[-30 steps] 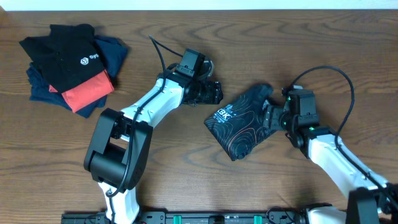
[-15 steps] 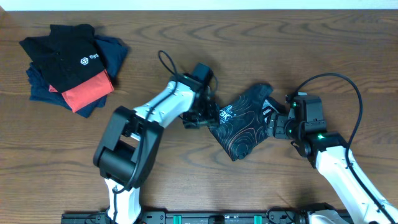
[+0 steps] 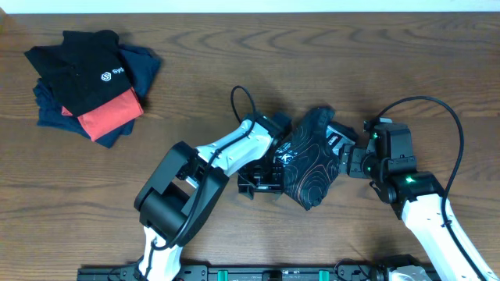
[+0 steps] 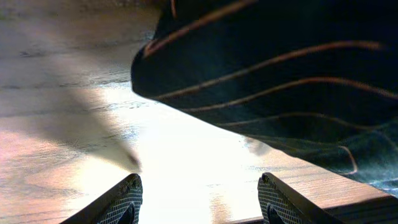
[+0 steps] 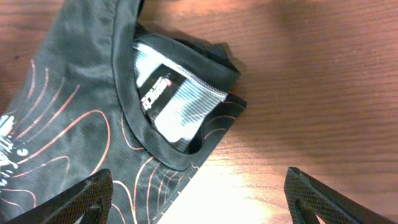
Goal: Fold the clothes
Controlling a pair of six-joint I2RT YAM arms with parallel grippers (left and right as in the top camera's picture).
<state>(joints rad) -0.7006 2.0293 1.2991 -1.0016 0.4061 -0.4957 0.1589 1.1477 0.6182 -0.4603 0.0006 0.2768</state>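
Observation:
The black jersey (image 3: 306, 162) with copper contour lines lies folded in a compact bundle at the table's middle right. My left gripper (image 3: 259, 183) is open and empty at the bundle's left edge, low over the wood; in the left wrist view (image 4: 199, 199) the jersey's folded edge (image 4: 280, 74) hangs just ahead of the fingers. My right gripper (image 3: 350, 160) is open and empty at the bundle's right edge. The right wrist view (image 5: 199, 199) shows the jersey's collar and white inner label (image 5: 165, 99) just ahead of the fingers.
A pile of other garments (image 3: 90, 82), a plain black top with a white logo over navy and coral-red pieces, lies at the back left. The wooden table (image 3: 406, 70) shows bare around the jersey.
My left gripper has swung from the back to the jersey's left edge and pushed in there. The jersey has shifted right. The right gripper moved slightly right.

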